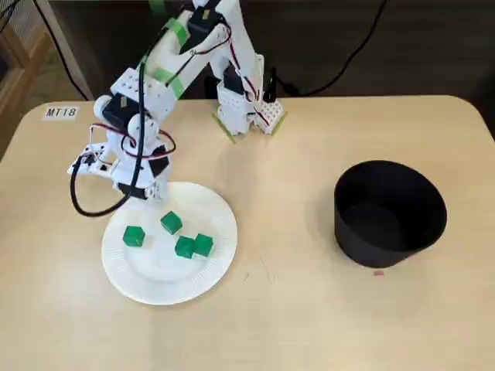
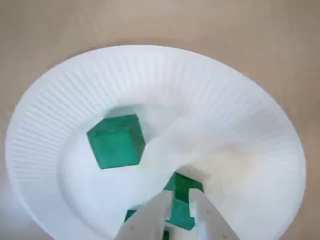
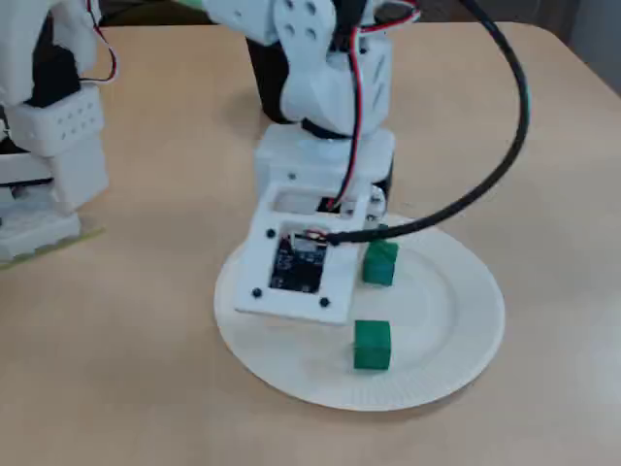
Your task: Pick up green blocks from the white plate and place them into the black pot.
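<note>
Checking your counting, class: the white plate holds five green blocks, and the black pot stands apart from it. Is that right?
Not quite. A fixed view shows four green blocks on the white plate, not five. The black pot does stand apart from it.

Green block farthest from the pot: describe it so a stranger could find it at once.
In a fixed view, find the white plate at left, across from the black pot. Among the four on it, it is the leftmost green block, standing alone, away from the touching pair.
</note>
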`<state>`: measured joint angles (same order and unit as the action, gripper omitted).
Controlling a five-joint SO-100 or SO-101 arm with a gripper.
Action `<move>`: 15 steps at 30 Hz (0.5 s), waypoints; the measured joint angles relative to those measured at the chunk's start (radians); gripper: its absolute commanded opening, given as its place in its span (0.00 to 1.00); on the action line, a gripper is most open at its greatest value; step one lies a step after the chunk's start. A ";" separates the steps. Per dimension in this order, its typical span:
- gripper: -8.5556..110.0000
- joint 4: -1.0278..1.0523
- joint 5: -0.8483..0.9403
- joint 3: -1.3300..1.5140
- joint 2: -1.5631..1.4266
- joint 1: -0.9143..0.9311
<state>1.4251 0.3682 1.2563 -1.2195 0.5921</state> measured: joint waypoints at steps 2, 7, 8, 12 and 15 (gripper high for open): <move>0.26 0.005 0.006 -0.038 0.000 0.002; 0.32 0.008 0.003 -0.057 0.000 0.015; 0.33 0.008 -0.002 -0.057 0.000 0.015; 0.34 0.008 -0.008 -0.061 0.018 0.017; 0.35 0.014 -0.008 -0.063 0.035 0.025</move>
<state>1.4389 0.3605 1.1934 -1.1842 0.6167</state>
